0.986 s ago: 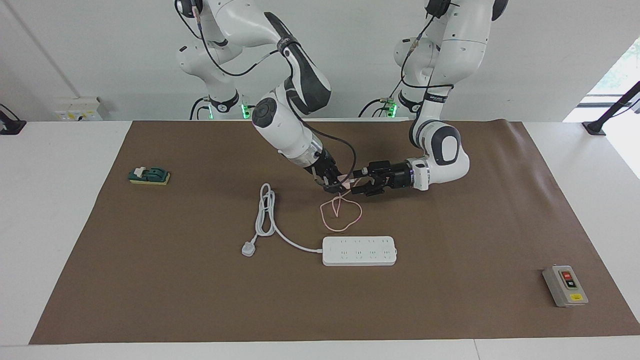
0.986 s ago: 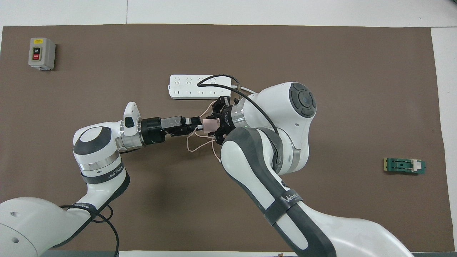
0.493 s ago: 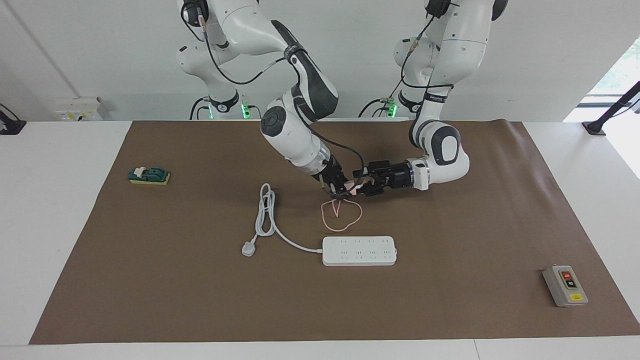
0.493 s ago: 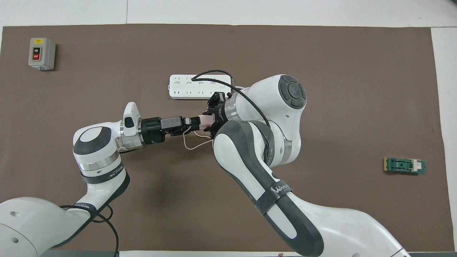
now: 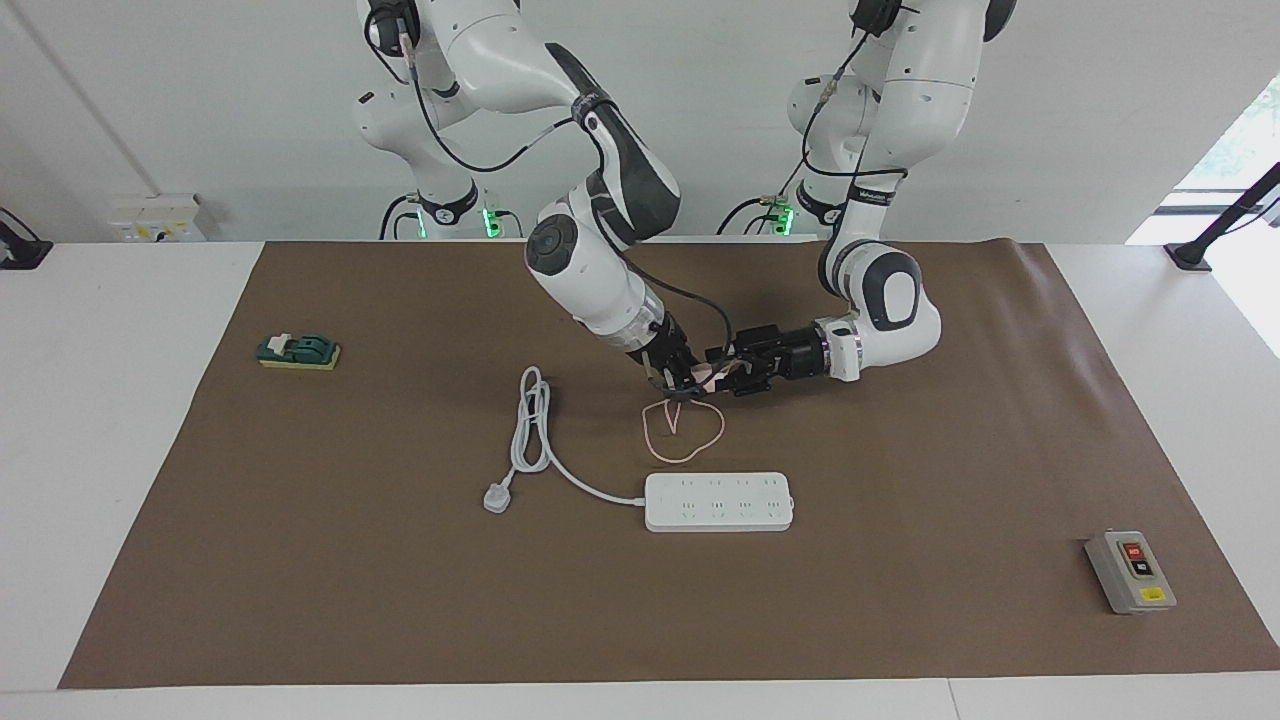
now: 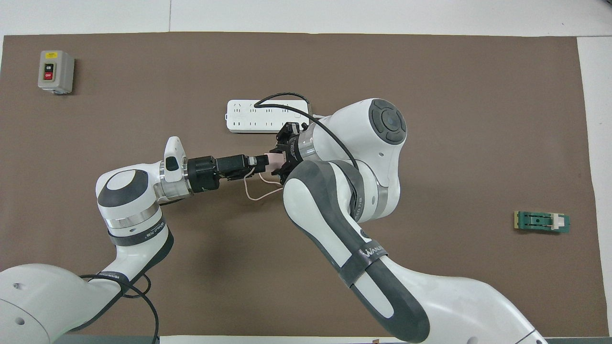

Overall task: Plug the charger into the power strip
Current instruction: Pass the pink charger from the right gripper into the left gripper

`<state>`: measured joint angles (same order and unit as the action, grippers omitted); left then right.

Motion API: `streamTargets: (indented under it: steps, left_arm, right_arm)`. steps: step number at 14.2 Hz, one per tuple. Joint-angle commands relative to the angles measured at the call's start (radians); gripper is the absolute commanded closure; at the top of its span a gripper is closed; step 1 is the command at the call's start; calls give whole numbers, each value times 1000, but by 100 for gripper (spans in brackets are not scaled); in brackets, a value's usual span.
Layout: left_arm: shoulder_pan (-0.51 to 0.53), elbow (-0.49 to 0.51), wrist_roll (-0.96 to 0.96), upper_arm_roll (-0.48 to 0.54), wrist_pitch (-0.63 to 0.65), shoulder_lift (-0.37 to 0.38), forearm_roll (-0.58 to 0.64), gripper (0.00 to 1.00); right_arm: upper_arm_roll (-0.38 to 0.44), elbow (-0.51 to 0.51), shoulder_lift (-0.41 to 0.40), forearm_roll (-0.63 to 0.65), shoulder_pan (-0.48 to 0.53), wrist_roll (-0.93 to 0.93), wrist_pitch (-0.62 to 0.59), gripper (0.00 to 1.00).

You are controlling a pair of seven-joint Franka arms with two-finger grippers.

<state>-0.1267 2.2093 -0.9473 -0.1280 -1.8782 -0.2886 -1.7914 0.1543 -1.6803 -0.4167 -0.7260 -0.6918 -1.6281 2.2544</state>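
The power strip (image 5: 718, 501) lay mid-tabletop, long axis along the front edge. Above the cable loop nearer the robots, the right end effector (image 5: 690, 381) was clamped on the charger (image 5: 706, 374); the left end effector (image 5: 728, 377) closed in, grip unclear.

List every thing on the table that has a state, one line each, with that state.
charger: off the table, held up between the two grippers, not plugged in.
charger cable: looped on the mat, hanging from the charger.
power strip: flat on the mat, nothing plugged into the sockets in view.
white plug: lying loose on the mat.
right gripper: shut on the charger.
left gripper: at the charger; grip unclear.
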Motion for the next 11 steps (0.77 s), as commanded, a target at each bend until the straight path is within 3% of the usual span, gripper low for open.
streamTargets:
  steps: [1,8,10,11]
  left_arm:
    - [-11,13,-30,16,-41,9,-11,10]
    - [-13,12,-30,14,-22,6,-11,12]
    - [-16,12,-31,14,-12,6,-11,31]
    - [-16,10,-30,14,-10,5,-11,49]
  right_arm:
    - [-1,27,-14,19,-3,-36,-12,100]
    - [1,25,-14,19,-3,-36,-4,100]
    - [1,24,-14,19,-3,-36,-4,100]
    - [-1,22,-14,19,-2,-35,-6,100]
